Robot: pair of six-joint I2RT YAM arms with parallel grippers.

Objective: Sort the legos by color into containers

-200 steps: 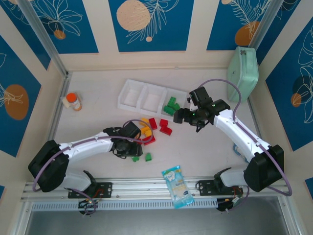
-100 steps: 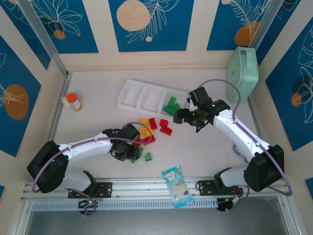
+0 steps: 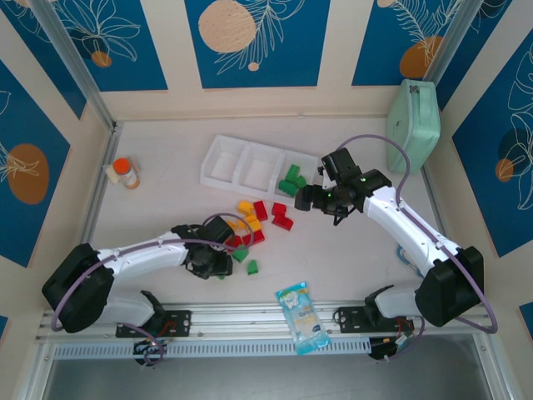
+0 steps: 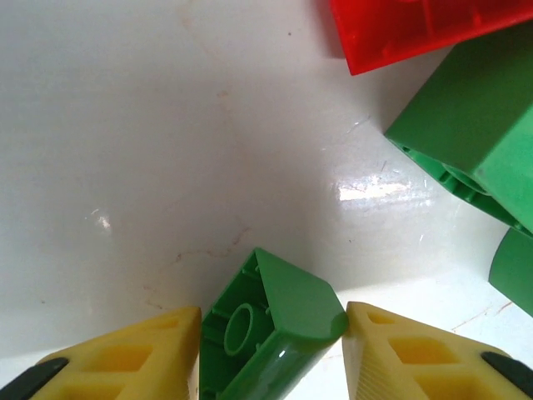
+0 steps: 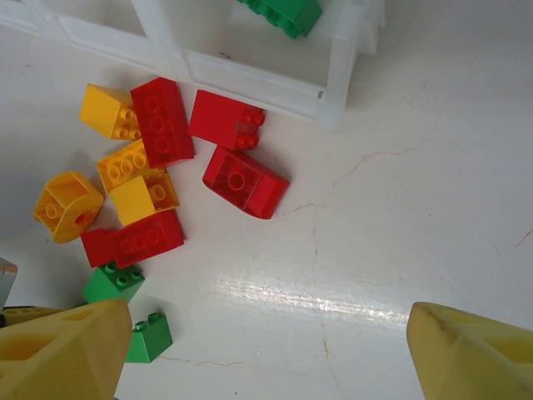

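My left gripper (image 4: 271, 354) is low over the white table (image 4: 166, 125). Its yellow fingers (image 4: 125, 362) stand narrow, one on each side of a small green plastic brick (image 4: 275, 321), and both tips touch this brick. It lies tilted, with its hollow underside turned toward my wrist camera. Whether it is lifted off the table I cannot tell. Just beyond it are another green brick (image 4: 466, 142) and the edge of a red brick (image 4: 416, 29).

My right gripper (image 5: 266, 350) hangs above the table, near the right end of the white translucent plastic tray (image 5: 250, 79) that has three square compartments in a row. The fingers of this gripper are wide apart and hold nothing.

In the right compartment of the tray lie several green bricks (image 3: 291, 179). In front of the tray, between my two arms, a loose group of red and yellow bricks (image 5: 158, 175) lies on the table. Two loose green bricks (image 5: 112, 283) lie at the near side of this group.
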